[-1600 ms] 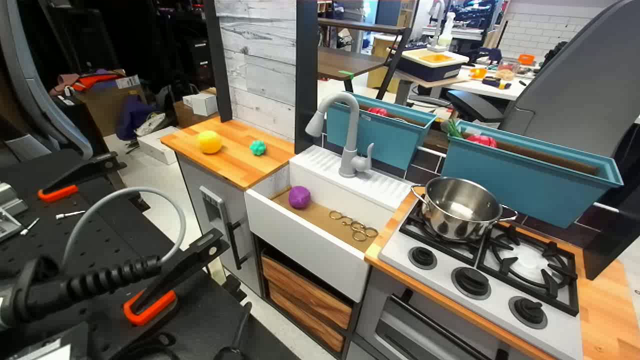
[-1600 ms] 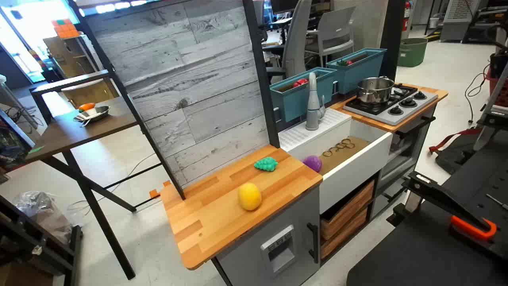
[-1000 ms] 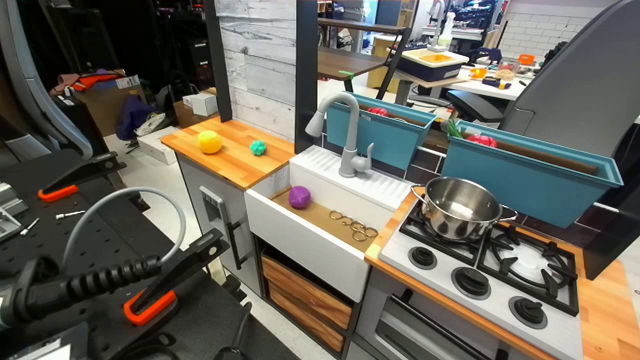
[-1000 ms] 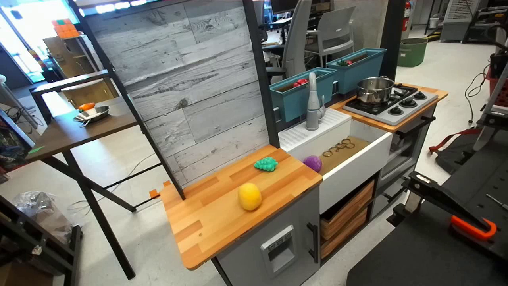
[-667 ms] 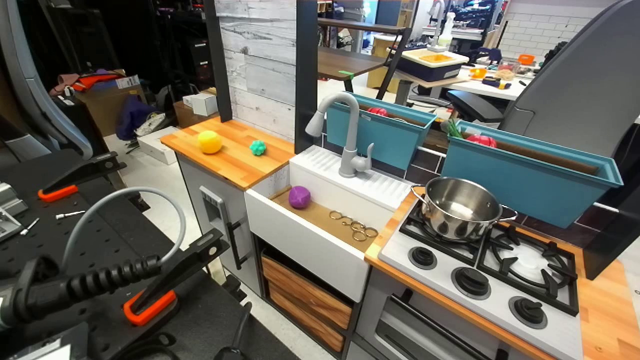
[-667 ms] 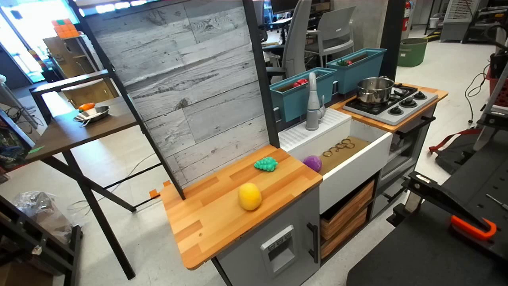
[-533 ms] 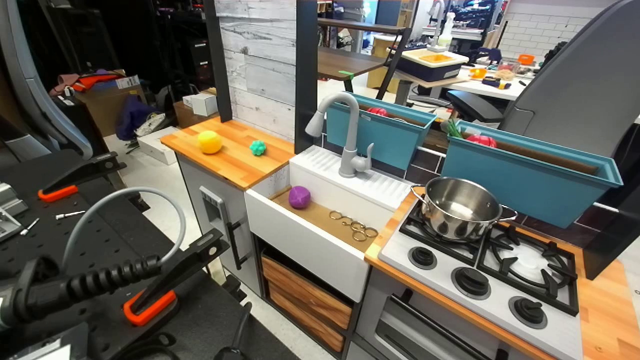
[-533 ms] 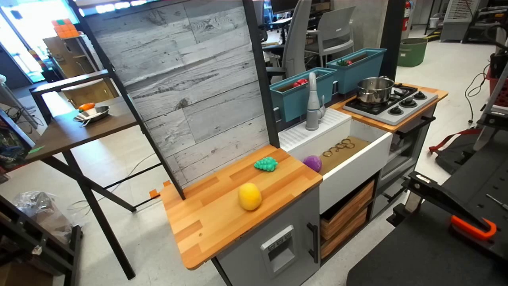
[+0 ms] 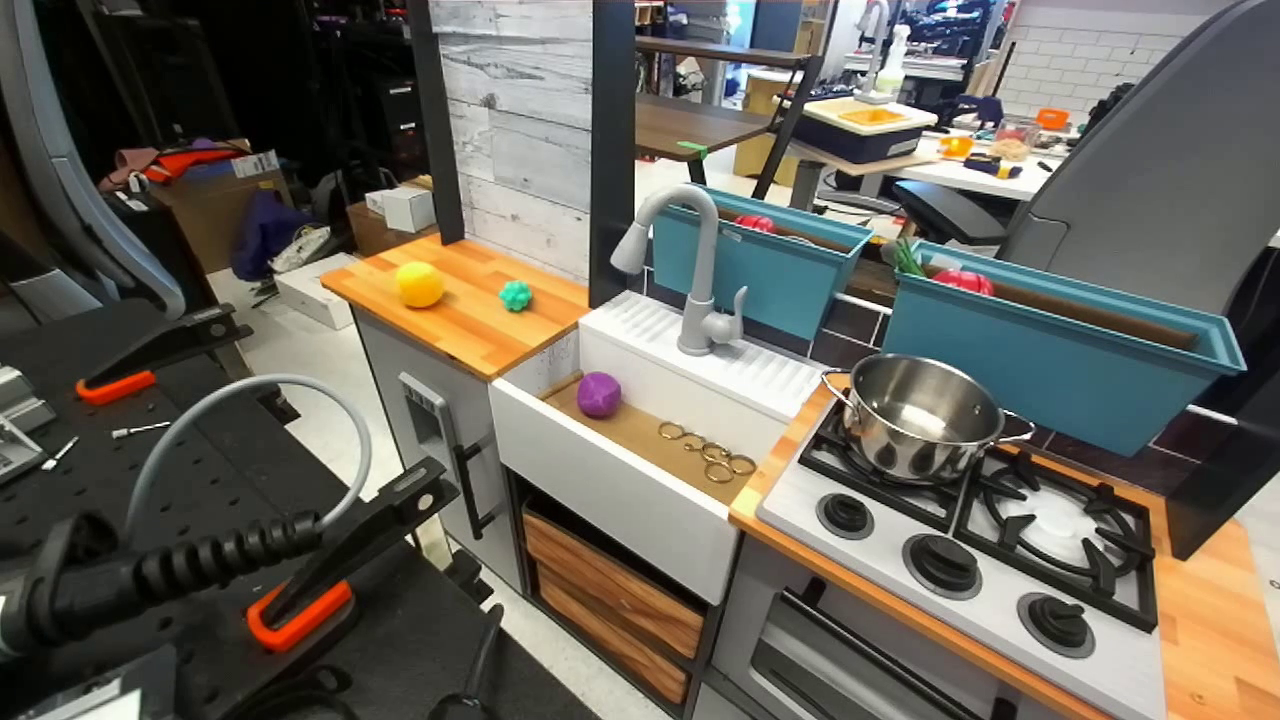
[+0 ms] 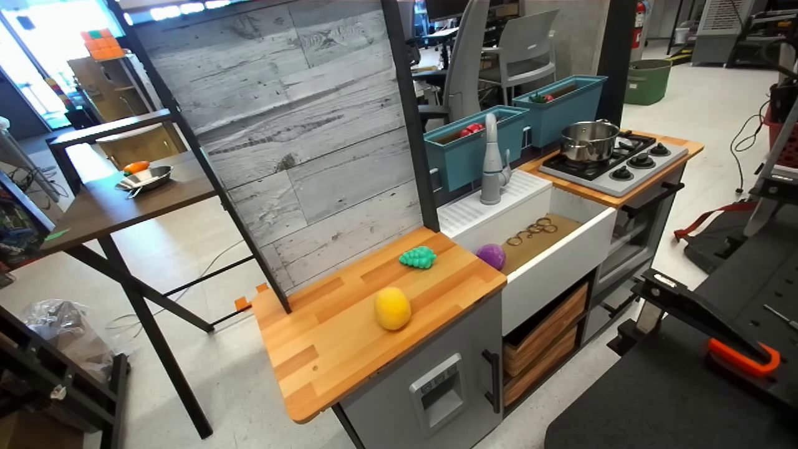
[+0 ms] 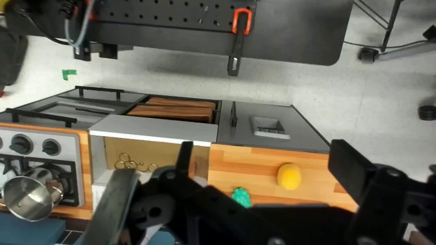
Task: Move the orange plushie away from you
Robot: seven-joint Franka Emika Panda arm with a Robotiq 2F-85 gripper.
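Note:
The orange plushie [image 9: 419, 285], a plain rounded toy that looks yellow-orange here, sits on the wooden counter [image 10: 330, 340]. It shows in both exterior views [image 10: 392, 308] and in the wrist view [image 11: 289, 176]. My gripper [image 11: 264, 151] shows only in the wrist view, coming in from the bottom. Its fingers [image 11: 348, 168] stand wide apart with nothing between them. The plushie appears between the fingers, nearer the right one, but lies beyond them, apart on the counter. The gripper is out of view in both exterior views.
A green bumpy toy [image 10: 418, 257] lies near the plushie. A white sink [image 10: 555, 274] beside the counter holds a purple ball [image 10: 491, 256] and gold rings [image 9: 718, 458]. A grey faucet [image 9: 703, 260] stands behind it. A pot [image 9: 918, 425] sits on the stove. A wood-look panel [image 10: 299, 125] backs the counter.

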